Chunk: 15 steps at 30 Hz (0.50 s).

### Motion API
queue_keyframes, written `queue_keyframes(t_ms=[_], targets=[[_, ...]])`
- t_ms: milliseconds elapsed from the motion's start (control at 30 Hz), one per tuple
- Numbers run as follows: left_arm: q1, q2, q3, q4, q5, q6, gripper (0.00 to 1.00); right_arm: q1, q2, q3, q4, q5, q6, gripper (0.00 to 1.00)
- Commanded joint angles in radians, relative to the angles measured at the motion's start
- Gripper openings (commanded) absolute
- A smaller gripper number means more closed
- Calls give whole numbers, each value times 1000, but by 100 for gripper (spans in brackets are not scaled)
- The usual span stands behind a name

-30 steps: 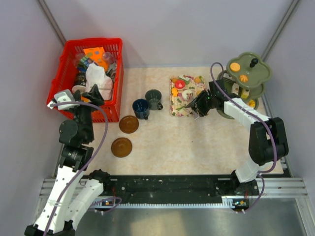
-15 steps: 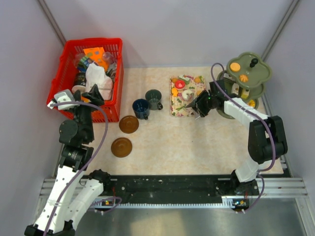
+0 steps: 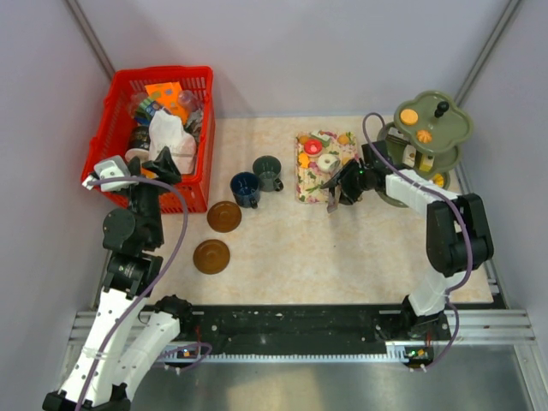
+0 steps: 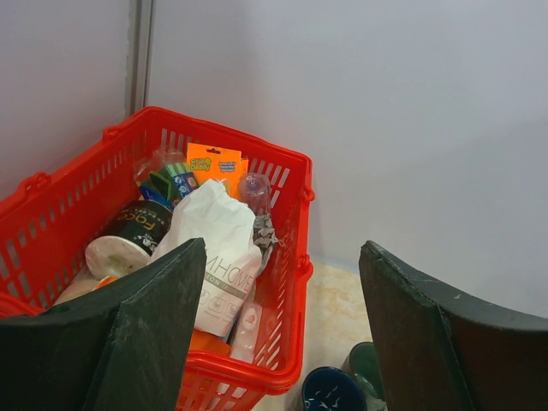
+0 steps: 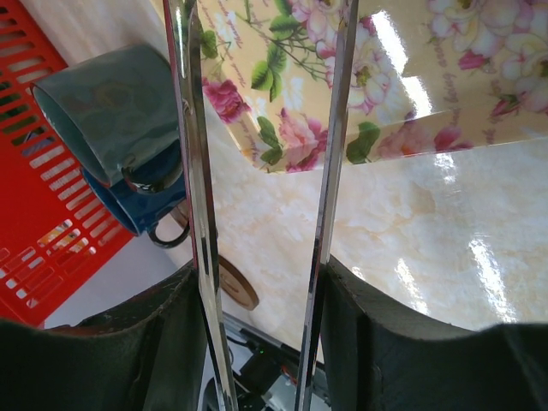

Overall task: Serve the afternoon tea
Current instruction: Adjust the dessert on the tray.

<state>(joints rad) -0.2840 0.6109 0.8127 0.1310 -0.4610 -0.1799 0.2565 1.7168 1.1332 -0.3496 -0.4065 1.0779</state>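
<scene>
While the right gripper (image 3: 342, 187) is closed on the thin metal tongs (image 3: 331, 198), the right wrist view shows its dark fingers (image 5: 167, 342) pressing the two blades (image 5: 199, 171) from outside. The blades stand apart, with nothing between them along the stretch that shows. Their tips run off the top of that picture, so I cannot tell whether anything is caught there. They reach over the near edge of the flowered tray (image 3: 312, 192), which lies in the middle of the table (image 3: 342, 248) and carries small pastries (image 3: 313, 147) at its far end. Just left of the tray the dark-green mug (image 3: 268, 172) and the navy mug (image 3: 246, 189) stand upright side by side, touching or nearly so. The navy one is the nearer and further left. One of the brown saucers (image 3: 224, 216) lies just in front of the navy mug and the other (image 3: 211, 256) nearer the arms, the two apart. The olive-green stand (image 3: 445, 128) is at the far right, behind the right arm, with orange pastries on its top tier. The left gripper (image 4: 282, 248) hangs over the near side of the red basket (image 4: 231, 137) of clutter, its jaws wide and bare
</scene>
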Motion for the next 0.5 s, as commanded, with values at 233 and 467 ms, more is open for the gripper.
queue_keyframes(t_ms=[233,467], targets=[[-4,-3,-1,44,5,13,77,-14,-46,72,60,-46,-21,48],[-4,-3,-1,42,5,13,77,-22,-33,96,49,-54,-30,48]])
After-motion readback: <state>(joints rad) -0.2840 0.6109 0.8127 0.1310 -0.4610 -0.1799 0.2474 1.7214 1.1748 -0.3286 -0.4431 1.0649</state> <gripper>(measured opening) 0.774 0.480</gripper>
